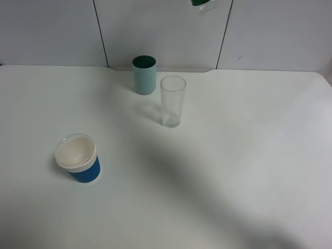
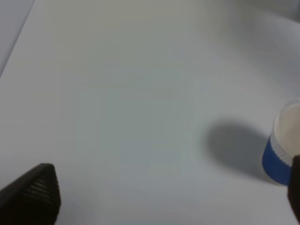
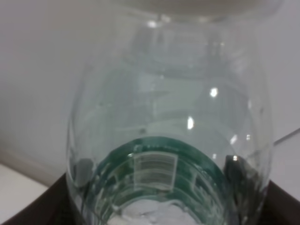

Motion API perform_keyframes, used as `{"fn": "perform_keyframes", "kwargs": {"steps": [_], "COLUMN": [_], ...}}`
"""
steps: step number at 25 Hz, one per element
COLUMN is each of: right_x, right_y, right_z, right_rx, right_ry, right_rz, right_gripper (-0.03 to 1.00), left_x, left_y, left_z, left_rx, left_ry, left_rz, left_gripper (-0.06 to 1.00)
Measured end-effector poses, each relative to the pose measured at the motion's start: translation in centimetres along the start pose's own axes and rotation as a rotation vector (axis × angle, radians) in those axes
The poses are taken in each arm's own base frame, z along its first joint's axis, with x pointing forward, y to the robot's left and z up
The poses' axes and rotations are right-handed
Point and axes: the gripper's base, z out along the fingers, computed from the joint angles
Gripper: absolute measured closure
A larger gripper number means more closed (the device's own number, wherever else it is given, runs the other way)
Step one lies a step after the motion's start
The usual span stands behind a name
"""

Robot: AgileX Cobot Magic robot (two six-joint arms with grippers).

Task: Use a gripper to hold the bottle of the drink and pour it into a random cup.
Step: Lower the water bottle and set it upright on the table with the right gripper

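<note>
The bottle of the drink point(image 3: 168, 131) fills the right wrist view: clear plastic with a dark green label band. My right gripper point(image 3: 157, 213) is shut on it, its dark jaws showing at both lower sides. In the exterior high view only a bit of the bottle point(image 1: 202, 4) shows at the top edge, high over the back of the table; the right gripper itself is out of that view. A teal cup point(image 1: 144, 75), a clear glass point(image 1: 172, 101) and a blue cup with a white rim point(image 1: 78, 158) stand on the white table. My left gripper point(image 2: 164, 197) is open, with nothing between its fingers, and the blue cup point(image 2: 282, 150) is beside it.
The white table point(image 1: 249, 155) spreads wide to the right and front of the cups. A grey panelled wall point(image 1: 52, 31) stands behind its far edge. A broad shadow lies across the table's middle and front.
</note>
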Motion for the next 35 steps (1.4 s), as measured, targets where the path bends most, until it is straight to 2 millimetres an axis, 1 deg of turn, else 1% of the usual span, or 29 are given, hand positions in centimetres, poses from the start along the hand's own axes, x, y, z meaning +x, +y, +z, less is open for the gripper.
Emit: {"fn": "perform_keyframes", "kwargs": {"steps": [5,8,13,18,22,26,29,30,33,35], "right_x": [-0.9,-1.2,-1.3,-1.4,-0.8,1.6,4.4,5.1,8.0,10.1], "right_y": [0.1,0.3,1.2,1.5,0.8,-1.0,-2.1,-2.8,-4.2,-4.7], "right_z": [-1.5,-2.0,-2.1,-2.3,-3.4,-5.0,-6.1,-6.6,-7.3,-7.3], "right_rx": [-0.116,-0.19,-0.312,-0.373,-0.383,-0.37,-0.356,-0.344,-0.315,-0.3], "right_ry": [-0.027,-0.043,-0.057,-0.079,-0.184,-0.307,-0.351,-0.371,-0.371,-0.337], "right_rz": [0.042,0.053,0.042,0.002,0.024,0.055,0.072,0.083,0.123,0.141], "right_gripper": [0.41,0.41,0.41,0.41,0.41,0.41,0.41,0.41,0.41,0.41], "left_x": [0.0,0.0,0.0,0.0,0.0,0.0,0.0,0.0,0.0,0.0], "left_y": [0.0,0.0,0.0,0.0,0.0,0.0,0.0,0.0,0.0,0.0], "left_z": [0.0,0.0,0.0,0.0,0.0,0.0,0.0,0.0,0.0,0.0], "left_rx": [0.0,0.0,0.0,0.0,0.0,0.0,0.0,0.0,0.0,0.0], "left_ry": [0.0,0.0,0.0,0.0,0.0,0.0,0.0,0.0,0.0,0.0], "left_rz": [0.0,0.0,0.0,0.0,0.0,0.0,0.0,0.0,0.0,0.0], "left_gripper": [-0.04,-0.04,-0.04,-0.04,-0.04,-0.04,-0.04,-0.04,-0.04,-0.04]}}
